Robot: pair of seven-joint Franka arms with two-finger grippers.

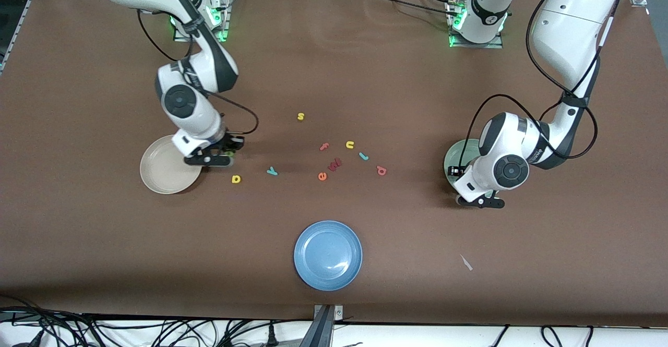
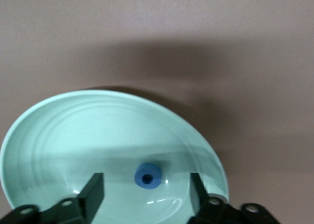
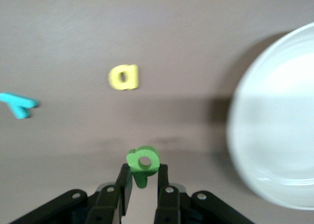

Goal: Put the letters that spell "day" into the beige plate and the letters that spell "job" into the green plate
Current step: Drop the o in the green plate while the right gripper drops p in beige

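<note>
My left gripper [image 2: 146, 185] hangs open over the green plate [image 2: 59, 135], and the blue o [image 2: 148, 175] lies in the plate between its fingers, free of both. My right gripper [image 3: 143, 172] is shut on the green d [image 3: 143, 160], over the table just beside the beige plate [image 1: 162, 172]. The yellow a [image 1: 236, 179] and the teal y [image 1: 272, 171] lie on the table near that plate. The teal j [image 1: 364, 156] and the salmon b [image 1: 381, 170] lie mid-table. In the front view the left arm hides most of the green plate [image 1: 452, 162].
A yellow s [image 1: 300, 116], pink f [image 1: 324, 146], yellow u [image 1: 349, 144], orange e [image 1: 322, 176] and a dark red letter [image 1: 335, 164] lie mid-table. A blue plate [image 1: 327, 254] sits nearer the front camera. A small white scrap [image 1: 466, 262] lies toward the left arm's end.
</note>
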